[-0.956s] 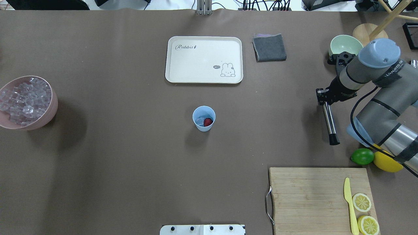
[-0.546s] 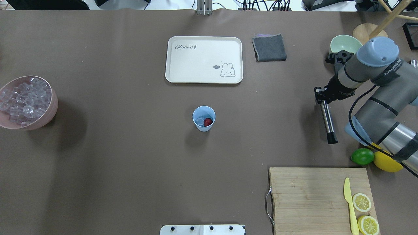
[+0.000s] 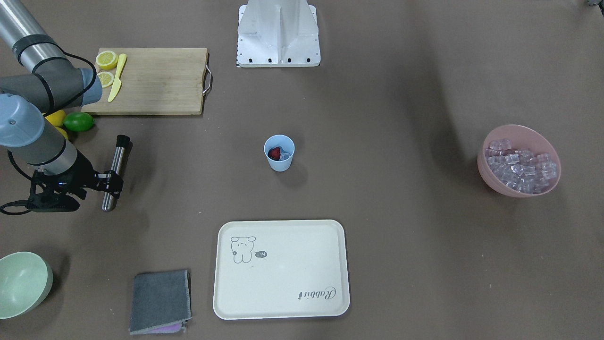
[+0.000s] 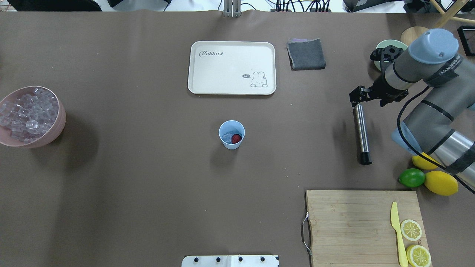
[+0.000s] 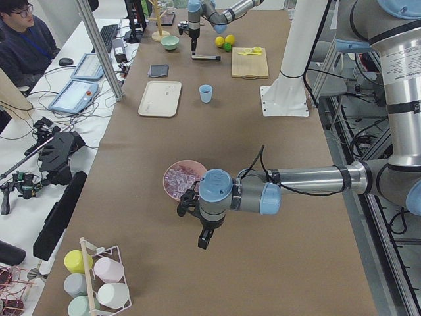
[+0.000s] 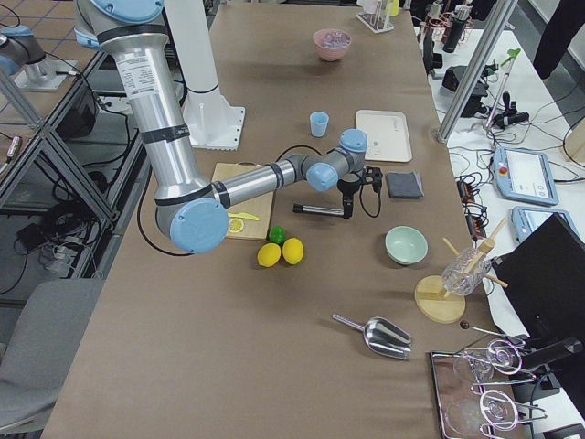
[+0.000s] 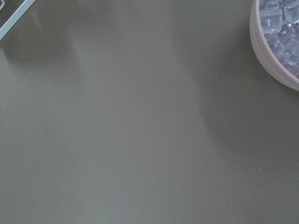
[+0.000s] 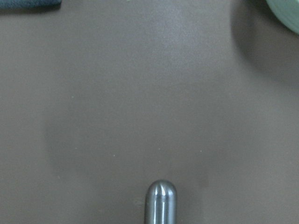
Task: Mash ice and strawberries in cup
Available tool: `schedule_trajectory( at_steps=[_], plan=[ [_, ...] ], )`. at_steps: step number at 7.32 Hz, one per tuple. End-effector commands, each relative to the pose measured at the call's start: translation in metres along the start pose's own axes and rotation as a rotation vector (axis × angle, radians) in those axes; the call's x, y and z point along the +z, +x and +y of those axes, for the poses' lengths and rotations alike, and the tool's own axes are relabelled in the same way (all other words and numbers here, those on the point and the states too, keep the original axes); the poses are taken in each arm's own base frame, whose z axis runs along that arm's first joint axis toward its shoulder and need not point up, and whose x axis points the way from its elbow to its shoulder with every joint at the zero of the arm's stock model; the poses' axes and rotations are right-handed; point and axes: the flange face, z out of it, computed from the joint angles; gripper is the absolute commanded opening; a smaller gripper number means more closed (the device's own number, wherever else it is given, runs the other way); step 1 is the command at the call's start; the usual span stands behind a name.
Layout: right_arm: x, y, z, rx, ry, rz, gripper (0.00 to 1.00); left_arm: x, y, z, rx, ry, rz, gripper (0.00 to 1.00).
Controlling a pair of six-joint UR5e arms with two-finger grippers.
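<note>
The light blue cup (image 4: 232, 145) stands mid-table with a red strawberry (image 4: 236, 139) and ice (image 4: 226, 138) inside; it also shows in the front view (image 3: 280, 165). My right gripper (image 4: 357, 102) is at the right, far from the cup, opening over a steel muddler (image 4: 360, 133) near its plain end. The front view shows its fingers (image 3: 101, 182) open over the muddler (image 3: 116, 160). I cannot tell whether the muddler touches the table. My left gripper (image 5: 204, 242) hangs beside the pink bowl (image 4: 55, 129) of ice cubes (image 4: 28, 111); I cannot tell its state.
A cream tray (image 4: 207, 74) and a grey cloth (image 4: 306, 54) lie beyond the cup. A pale green bowl (image 3: 21, 283) sits behind the right arm. A lime (image 4: 412, 178), lemons (image 4: 441, 183) and a cutting board (image 4: 352, 222) with a yellow knife (image 4: 397, 233) lie near right.
My right gripper has opened and risen a little, letting go of the muddler. The muddler now points straighter along the table. The cup has not moved.
</note>
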Motion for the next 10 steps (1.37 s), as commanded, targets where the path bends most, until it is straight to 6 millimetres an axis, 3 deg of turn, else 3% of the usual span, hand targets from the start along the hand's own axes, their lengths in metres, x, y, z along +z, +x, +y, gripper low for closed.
schedule_trajectory(
  at_steps=[1,2,4,5,6,7,8,10],
  plan=[
    [-0.027,0.035,-0.022,-0.055,0.020,-0.008,1.00,-0.001,0.001,-0.001,0.002,0.003,-0.001,0.99],
    [-0.041,0.059,-0.030,-0.077,0.019,-0.016,1.00,-0.003,0.001,-0.006,0.000,0.005,-0.001,0.99],
    [-0.091,0.110,-0.045,-0.112,-0.011,-0.008,1.00,-0.009,0.003,-0.020,-0.101,-0.032,0.005,0.99],
    [-0.108,0.139,-0.040,-0.103,-0.012,0.013,1.00,-0.016,0.005,-0.036,-0.200,-0.061,0.013,0.99],
    [-0.129,0.177,-0.033,-0.068,-0.008,0.028,1.00,-0.013,0.004,-0.036,-0.235,-0.068,0.033,0.99],
    [-0.147,0.220,-0.009,-0.046,-0.006,0.034,1.00,-0.012,0.003,-0.035,-0.233,-0.066,0.034,0.99],
    [-0.143,0.268,0.027,-0.023,-0.026,0.060,1.00,-0.012,0.004,-0.036,-0.230,-0.065,0.034,0.99],
    [-0.128,0.332,0.072,0.081,-0.083,0.090,1.00,-0.012,0.004,-0.037,-0.226,-0.062,0.035,0.99]
  ],
)
